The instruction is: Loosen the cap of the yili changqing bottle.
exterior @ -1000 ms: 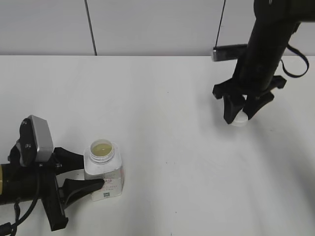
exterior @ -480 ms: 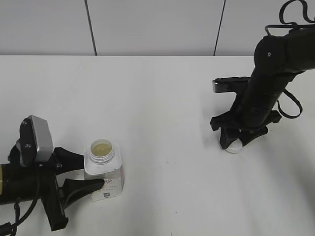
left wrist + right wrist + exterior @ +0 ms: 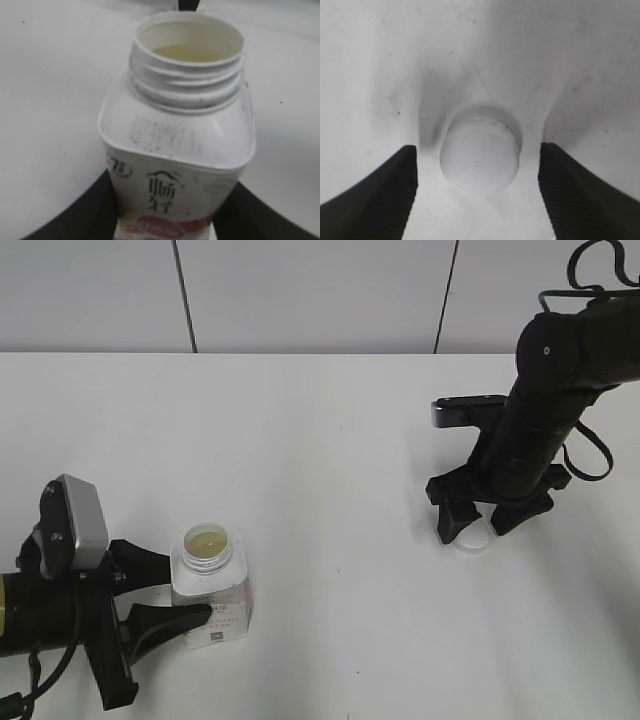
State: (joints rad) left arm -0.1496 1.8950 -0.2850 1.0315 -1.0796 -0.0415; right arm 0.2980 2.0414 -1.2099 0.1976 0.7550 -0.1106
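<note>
Now we steady the yili changqing bottle (image 3: 211, 592) in our left gripper (image 3: 175, 600) while our right gripper (image 3: 480, 522), spread wide and empty, straddles the cap (image 3: 479, 157) lying on the table (image 3: 330, 440) at far right.

Black arms; ribbed black claw (image 3: 477, 195) fingers

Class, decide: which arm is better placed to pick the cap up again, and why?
Right. Its open claw straddles the cap on the table; the left claw is clamped on the open bottle.

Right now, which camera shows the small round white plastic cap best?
The right wrist view: the small round white plastic cap fills the centre, lying on the table between open fingers. The exterior view shows it small; the left wrist view doesn't clearly show it.
</note>
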